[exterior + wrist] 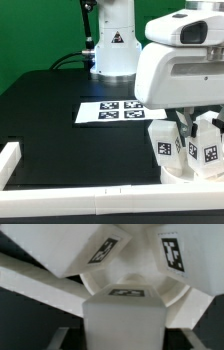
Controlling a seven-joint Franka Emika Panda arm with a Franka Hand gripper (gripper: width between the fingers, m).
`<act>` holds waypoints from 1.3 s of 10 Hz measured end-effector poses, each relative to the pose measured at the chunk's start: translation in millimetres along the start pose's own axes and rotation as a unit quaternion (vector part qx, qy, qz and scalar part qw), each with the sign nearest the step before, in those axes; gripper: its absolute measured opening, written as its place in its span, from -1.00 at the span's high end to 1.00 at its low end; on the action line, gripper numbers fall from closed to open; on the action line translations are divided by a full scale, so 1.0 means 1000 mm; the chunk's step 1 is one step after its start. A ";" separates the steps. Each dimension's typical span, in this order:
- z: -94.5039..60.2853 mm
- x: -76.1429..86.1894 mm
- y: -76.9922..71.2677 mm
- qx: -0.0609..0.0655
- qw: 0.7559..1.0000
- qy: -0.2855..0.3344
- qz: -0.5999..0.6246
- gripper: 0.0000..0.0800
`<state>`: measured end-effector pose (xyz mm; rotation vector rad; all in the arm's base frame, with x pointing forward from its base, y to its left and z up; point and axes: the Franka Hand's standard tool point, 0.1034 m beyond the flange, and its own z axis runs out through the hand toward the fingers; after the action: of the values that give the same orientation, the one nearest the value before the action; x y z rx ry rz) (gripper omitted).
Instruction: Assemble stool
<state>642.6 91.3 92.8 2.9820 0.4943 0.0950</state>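
The round white seat disc (176,176) lies at the exterior view's lower right, behind the front rail. Two tagged white legs (165,147) (207,150) stand upright on it. My gripper (188,135) reaches down over the right one, its fingertips on either side of it. In the wrist view that same blocky white leg (125,317) with a tag on its end fills the space between my fingers (62,336), and the gripper (125,341) is shut on it. Beyond it are the seat's rim (95,280) and two other legs (100,252) (175,252).
The marker board (112,110) lies flat in the middle of the black table. White border rails run along the front edge (70,192) and the left side (10,158). The arm's base (112,45) stands at the back.
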 end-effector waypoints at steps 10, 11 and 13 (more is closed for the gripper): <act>0.002 0.008 -0.006 0.029 0.855 0.017 0.517 0.15; 0.002 0.008 -0.007 0.030 0.812 0.012 0.583 0.15; 0.004 0.006 -0.015 0.049 0.673 0.022 0.738 0.15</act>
<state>643.7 107.1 87.3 2.5234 -1.9721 0.2518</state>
